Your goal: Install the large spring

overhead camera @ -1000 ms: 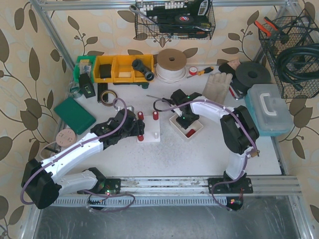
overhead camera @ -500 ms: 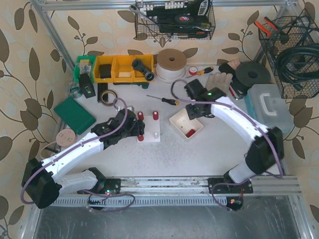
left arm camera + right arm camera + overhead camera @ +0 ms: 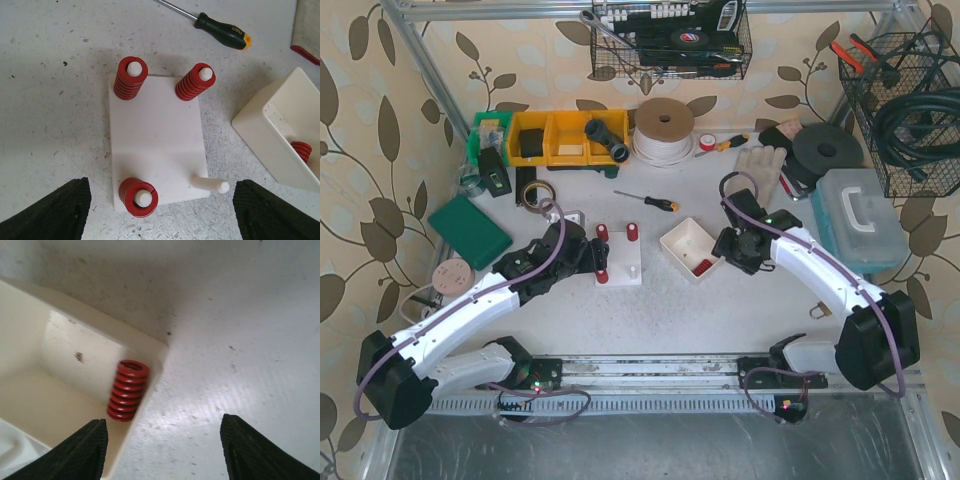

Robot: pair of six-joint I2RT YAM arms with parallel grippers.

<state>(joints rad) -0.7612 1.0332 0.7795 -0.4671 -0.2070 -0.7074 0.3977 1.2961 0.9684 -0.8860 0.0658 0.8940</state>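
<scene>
A white base plate (image 3: pixel 155 140) (image 3: pixel 620 258) has four white pegs. Three carry red springs (image 3: pixel 131 77) (image 3: pixel 195 81) (image 3: pixel 138 196). The near-right peg (image 3: pixel 210 185) is bare. A loose red spring (image 3: pixel 128 390) (image 3: pixel 702 266) lies in the corner of a cream tray (image 3: pixel 60 405) (image 3: pixel 692 248). My left gripper (image 3: pixel 160 210) (image 3: pixel 582 255) is open and empty, hovering over the plate's left edge. My right gripper (image 3: pixel 162 450) (image 3: pixel 730 250) is open and empty, straddling the tray's right wall just right of the spring.
A screwdriver (image 3: pixel 645 199) (image 3: pixel 220 29) lies behind the plate. Yellow bins (image 3: pixel 565 138), a cord reel (image 3: pixel 663 128), gloves (image 3: pixel 755 168) and a white-lidded blue box (image 3: pixel 860 220) stand at the back and right. A green pad (image 3: pixel 470 230) lies at left.
My right arm swung back and to the right away from the tray, then came down at the tray's right side. My left gripper barely moved.
</scene>
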